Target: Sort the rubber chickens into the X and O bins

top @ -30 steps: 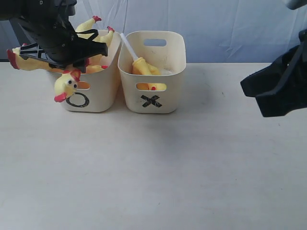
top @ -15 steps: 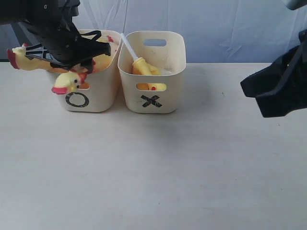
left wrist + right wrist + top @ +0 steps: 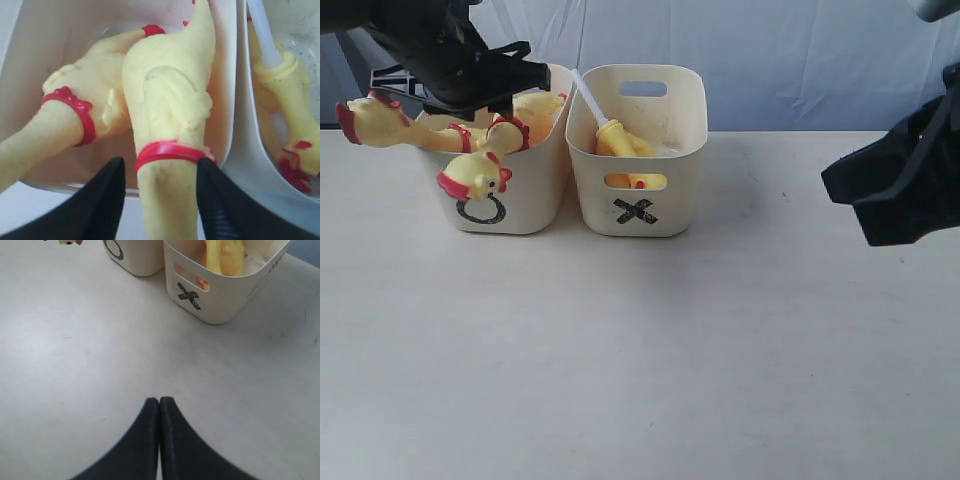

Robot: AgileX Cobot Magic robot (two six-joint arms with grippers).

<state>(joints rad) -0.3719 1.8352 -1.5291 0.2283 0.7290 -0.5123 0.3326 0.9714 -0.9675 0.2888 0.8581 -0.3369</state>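
While dropping off at the O bin [image 3: 535, 200]: left gripper [image 3: 160, 167] apart astride the chicken [image 3: 170, 100], draped over the rim, head outside. Right gripper [image 3: 159, 435] together. Next, likely lifting clear.

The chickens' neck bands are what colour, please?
Neck bands are red; left wrist view shows best.

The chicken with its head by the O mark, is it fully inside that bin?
Partly out: the chicken has its body in the O bin, neck and head draped over the front rim.
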